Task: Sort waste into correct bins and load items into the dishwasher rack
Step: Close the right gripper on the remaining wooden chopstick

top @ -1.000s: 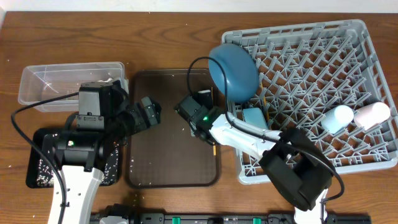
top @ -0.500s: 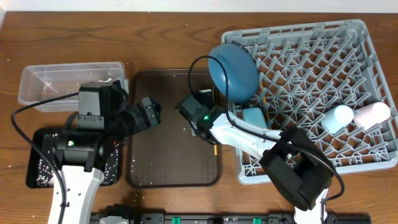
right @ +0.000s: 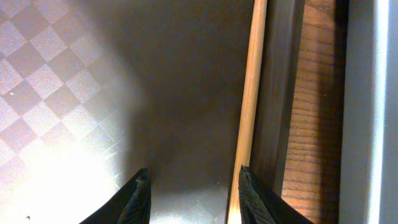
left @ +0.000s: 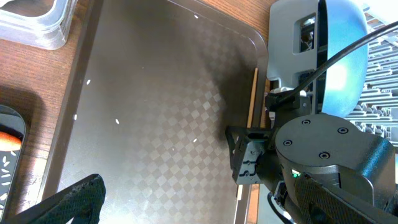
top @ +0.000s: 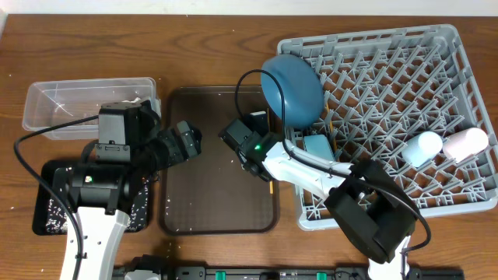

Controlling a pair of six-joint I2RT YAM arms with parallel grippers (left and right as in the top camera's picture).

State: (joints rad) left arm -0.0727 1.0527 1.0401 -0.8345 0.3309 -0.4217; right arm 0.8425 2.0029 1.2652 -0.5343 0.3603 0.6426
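One wooden chopstick (right: 250, 93) lies along the right inner wall of the brown serving tray (right: 74, 74). My right gripper (right: 194, 196) hangs open low over it, the right fingertip (right: 249, 190) right beside the stick and the left fingertip on bare tray. In the overhead view the right gripper (top: 253, 124) sits at the tray's right edge beside the dishwasher rack (top: 436, 54). The rack holds the upright dark blue plate (top: 292, 84), a pale blue item (top: 317, 145), a light blue cup (top: 422, 148) and a pink cup (top: 467, 141). My left gripper (top: 187, 140) is wide open and empty above the tray's left part.
The clear tub (top: 78, 105) stands at the far left, with the black tray (top: 48, 208) holding white rice in front of it. An orange carrot (left: 9, 138) shows in the black tray. A few white rice grains dot the serving tray (left: 117, 121).
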